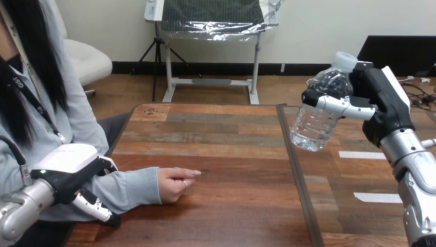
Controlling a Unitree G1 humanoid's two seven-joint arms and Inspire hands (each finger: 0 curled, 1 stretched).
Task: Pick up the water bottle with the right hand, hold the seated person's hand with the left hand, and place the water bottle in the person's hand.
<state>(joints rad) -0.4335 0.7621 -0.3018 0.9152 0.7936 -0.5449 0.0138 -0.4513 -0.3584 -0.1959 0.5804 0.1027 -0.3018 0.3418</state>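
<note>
Gripping water bottle [318, 119] – right hand [381, 103], left hand [72, 172] open around the person's forearm [131, 188]

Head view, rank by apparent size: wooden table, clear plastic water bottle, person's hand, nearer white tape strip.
1. wooden table
2. clear plastic water bottle
3. person's hand
4. nearer white tape strip

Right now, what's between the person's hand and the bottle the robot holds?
In the head view, only bare table, crossed by a dark seam, lies between the person's hand and the water bottle.
</note>
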